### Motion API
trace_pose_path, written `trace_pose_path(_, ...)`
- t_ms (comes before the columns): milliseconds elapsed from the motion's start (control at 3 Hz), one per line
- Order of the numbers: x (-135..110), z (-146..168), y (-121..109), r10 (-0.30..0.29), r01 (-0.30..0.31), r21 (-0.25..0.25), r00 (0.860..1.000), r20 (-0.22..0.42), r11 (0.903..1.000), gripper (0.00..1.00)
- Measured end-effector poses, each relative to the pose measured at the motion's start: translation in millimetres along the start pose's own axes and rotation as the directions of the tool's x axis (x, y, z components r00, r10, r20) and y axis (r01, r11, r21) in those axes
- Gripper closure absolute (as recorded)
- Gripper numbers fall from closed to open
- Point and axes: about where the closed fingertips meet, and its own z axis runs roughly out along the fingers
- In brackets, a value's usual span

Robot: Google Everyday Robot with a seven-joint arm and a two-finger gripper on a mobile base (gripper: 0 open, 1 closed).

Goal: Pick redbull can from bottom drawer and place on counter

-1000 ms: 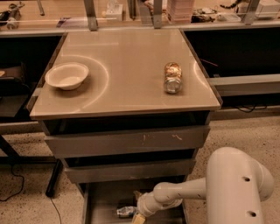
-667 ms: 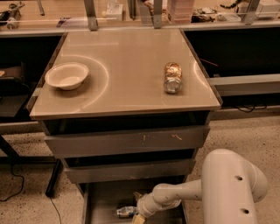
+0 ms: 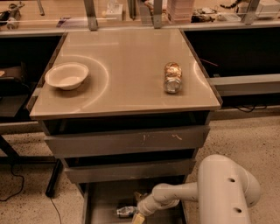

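The bottom drawer (image 3: 105,199) is pulled open below the two upper grey drawers. The redbull can (image 3: 125,211) lies on its side on the drawer floor near the picture's lower edge. My gripper (image 3: 138,211) reaches into the drawer from the right on the white arm (image 3: 218,188) and sits at the can's right end, touching or nearly touching it. The counter (image 3: 122,74) is the glossy beige top above.
A white bowl (image 3: 66,75) sits on the counter's left side. A golden-brown and silver drink can lies on the right side. A cluttered wooden bench with metal posts (image 3: 131,11) runs behind. A dark table leg (image 3: 53,179) stands at the left.
The arm's white elbow has shifted slightly left and down. The gripper and can stay at about the same place in the drawer.
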Motion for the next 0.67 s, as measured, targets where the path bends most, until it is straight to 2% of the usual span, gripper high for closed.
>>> trace_pose_path(667, 16.1, 19.7, -13.3, 0.013, -0.013, 0.008, 0.999, 0.029, 0.9999, 0.0)
